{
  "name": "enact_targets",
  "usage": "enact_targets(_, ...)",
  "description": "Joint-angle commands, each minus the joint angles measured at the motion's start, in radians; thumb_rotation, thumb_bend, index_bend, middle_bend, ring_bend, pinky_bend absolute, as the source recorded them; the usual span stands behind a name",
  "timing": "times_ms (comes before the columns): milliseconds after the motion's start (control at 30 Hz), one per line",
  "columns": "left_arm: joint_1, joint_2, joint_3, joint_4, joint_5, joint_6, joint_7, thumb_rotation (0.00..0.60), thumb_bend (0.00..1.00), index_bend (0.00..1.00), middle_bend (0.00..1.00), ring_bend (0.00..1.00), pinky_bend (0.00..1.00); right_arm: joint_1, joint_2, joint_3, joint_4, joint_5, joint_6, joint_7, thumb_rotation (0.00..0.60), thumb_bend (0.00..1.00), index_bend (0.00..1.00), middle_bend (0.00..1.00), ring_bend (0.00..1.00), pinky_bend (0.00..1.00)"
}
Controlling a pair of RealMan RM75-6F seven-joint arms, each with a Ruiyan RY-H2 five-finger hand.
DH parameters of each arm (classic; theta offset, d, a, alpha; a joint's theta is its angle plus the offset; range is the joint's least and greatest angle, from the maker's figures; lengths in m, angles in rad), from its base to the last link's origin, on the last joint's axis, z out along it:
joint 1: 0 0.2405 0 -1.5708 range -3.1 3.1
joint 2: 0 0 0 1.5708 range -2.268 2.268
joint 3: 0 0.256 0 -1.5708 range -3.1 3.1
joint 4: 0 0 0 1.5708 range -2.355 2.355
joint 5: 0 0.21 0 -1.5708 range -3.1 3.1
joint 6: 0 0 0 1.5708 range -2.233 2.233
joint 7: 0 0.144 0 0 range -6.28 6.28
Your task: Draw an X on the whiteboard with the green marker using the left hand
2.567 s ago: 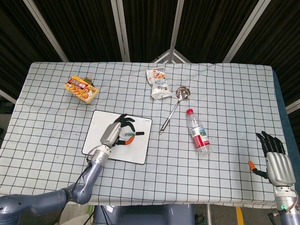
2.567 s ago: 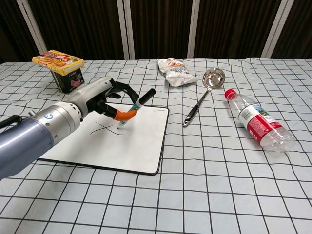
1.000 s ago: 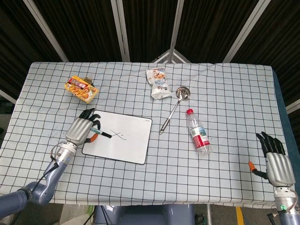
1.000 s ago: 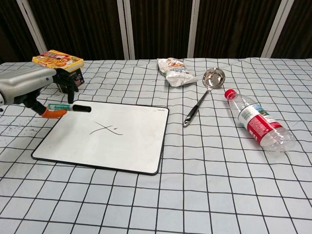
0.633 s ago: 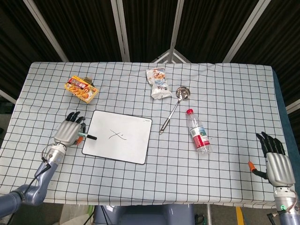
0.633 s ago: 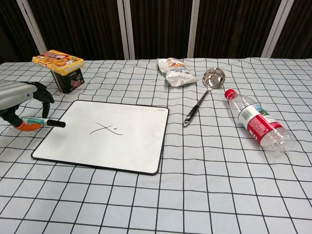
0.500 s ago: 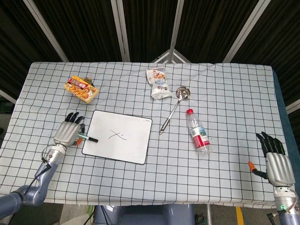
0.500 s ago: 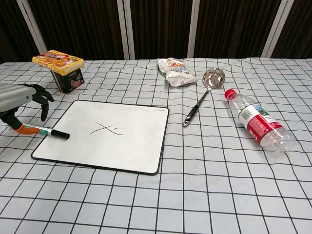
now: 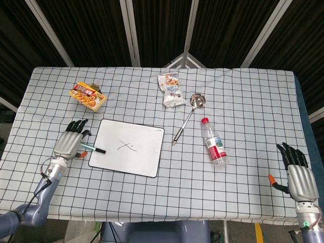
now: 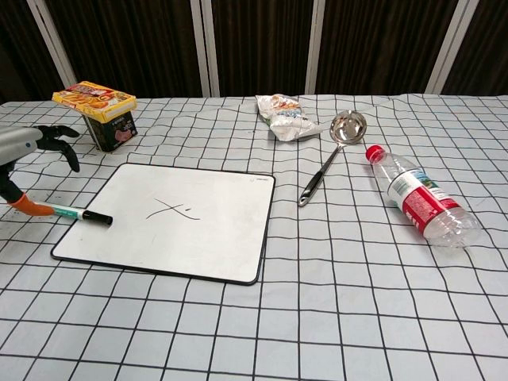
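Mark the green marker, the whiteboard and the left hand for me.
green marker [image 10: 77,213], chest view, middle of its barrel.
whiteboard [image 10: 214,238], chest view, bare white surface below the drawn mark.
left hand [image 9: 68,145], head view, back of the hand.

A table [image 9: 253,101] under a white cloth with a black grid fills the room's middle. Behind its far edge hang dark curtains [image 10: 254,48] between pale upright posts [image 10: 204,48].

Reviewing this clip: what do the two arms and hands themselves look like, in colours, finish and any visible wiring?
Both hands, left hand and right hand, have silver-grey backs, black fingers and orange thumb tips. The left arm is glossy blue-grey with a thin cable along it. A green light shows at the right wrist.
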Motion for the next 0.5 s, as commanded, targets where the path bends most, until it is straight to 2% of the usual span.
enact_targets(33, 0.077, 0.073, 0.01, -0.122, 0.054, 0.127, -0.064, 0.6, 0.17, 0.06, 0.0, 0.0, 0.0, 0.0, 0.002, -0.002, 0.003, -0.002, -0.001, -0.003, 0.6, 0.31, 0.0, 0.0, 0.0, 0.0)
enact_targets(133, 0.14, 0.142, 0.048, -0.199, 0.118, 0.225, -0.084, 0.6, 0.13, 0.01, 0.0, 0.0, 0.0, 0.0, 0.003, -0.002, 0.006, -0.006, 0.002, -0.008, 0.6, 0.31, 0.0, 0.0, 0.0, 0.0)
enact_targets(300, 0.245, 0.268, 0.112, -0.297, 0.192, 0.357, -0.12, 0.6, 0.12, 0.0, 0.0, 0.0, 0.0, 0.001, -0.004, -0.004, 0.028, -0.035, 0.025, -0.039, 0.6, 0.31, 0.0, 0.0, 0.0, 0.0)
enact_targets(500, 0.341, 0.338, 0.163, -0.275, 0.241, 0.466, -0.136, 0.6, 0.11, 0.0, 0.0, 0.0, 0.0, 0.0, -0.021, -0.01, 0.043, -0.06, 0.042, -0.065, 0.6, 0.31, 0.0, 0.0, 0.0, 0.0)
